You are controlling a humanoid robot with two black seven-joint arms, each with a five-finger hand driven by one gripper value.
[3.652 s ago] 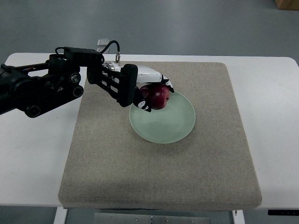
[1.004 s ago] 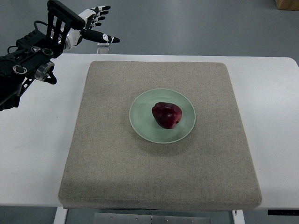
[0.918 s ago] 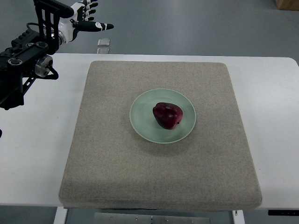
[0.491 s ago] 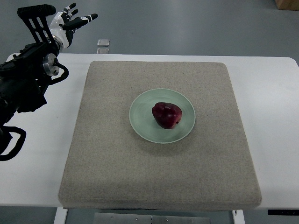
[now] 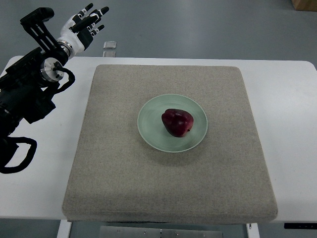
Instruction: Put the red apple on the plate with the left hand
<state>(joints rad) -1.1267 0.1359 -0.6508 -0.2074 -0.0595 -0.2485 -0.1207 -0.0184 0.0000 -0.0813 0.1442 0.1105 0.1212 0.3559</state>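
A dark red apple (image 5: pixel 177 122) lies on the pale green plate (image 5: pixel 151 130), a little right of its middle. The plate sits in the middle of a grey-brown mat (image 5: pixel 119 178). My left hand (image 5: pixel 85 22) is raised at the far upper left, well away from the plate, with its black-and-white fingers spread and nothing in them. Its black arm (image 5: pixel 29 89) runs down along the left edge. No right arm shows.
The mat lies on a white table (image 5: pixel 292 129) whose bare surface shows on both sides. A small clear block (image 5: pixel 110 45) sits at the table's far edge, just right of my left hand. Grey floor lies beyond.
The left hand held the apple over the plate, then let it go and pulled back to the upper left. In the last half second its wrist turned and the fingers rose slightly.
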